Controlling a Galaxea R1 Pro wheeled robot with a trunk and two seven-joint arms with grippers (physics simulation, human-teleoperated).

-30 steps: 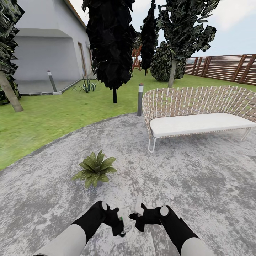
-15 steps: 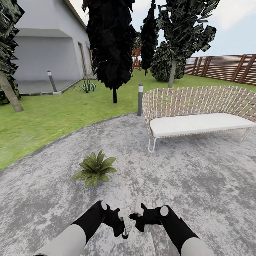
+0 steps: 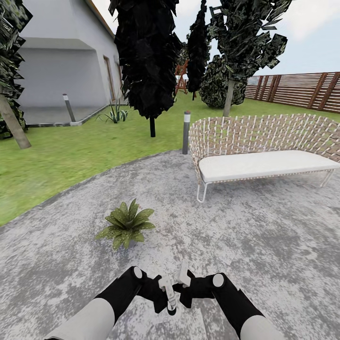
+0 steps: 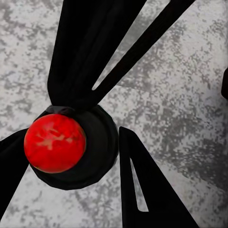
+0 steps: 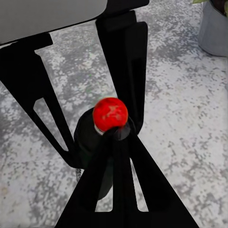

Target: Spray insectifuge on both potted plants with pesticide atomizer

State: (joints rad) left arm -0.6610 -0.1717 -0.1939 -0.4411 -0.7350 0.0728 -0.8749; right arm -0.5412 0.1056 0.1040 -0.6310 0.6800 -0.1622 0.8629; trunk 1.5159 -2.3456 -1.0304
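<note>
The pesticide atomizer (image 3: 169, 293) is a slim dark bottle with a pale head, held low over the speckled paving. My left gripper (image 3: 165, 296) is shut on it. In the left wrist view its dark body (image 4: 95, 142) carries a red ball and sits between the fingers (image 4: 137, 190). My right gripper (image 3: 182, 281) is shut, and its tips (image 5: 116, 135) meet at the atomizer (image 5: 88, 140) just under the red ball. One potted plant (image 3: 125, 224) stands on the paving ahead and left of the grippers. Its grey pot (image 5: 214, 26) also appears in the right wrist view.
A wicker bench (image 3: 264, 151) stands ahead on the right, with a grey bollard light (image 3: 186, 132) at its left end. Lawn (image 3: 56, 156) borders the paving on the left. Farther off are a dark tree (image 3: 152, 126), a house (image 3: 61, 61) and a slatted fence (image 3: 302, 89).
My left gripper has carried the atomizer slightly to the right, up against the right gripper's tips. The right arm and the view have stayed put.
</note>
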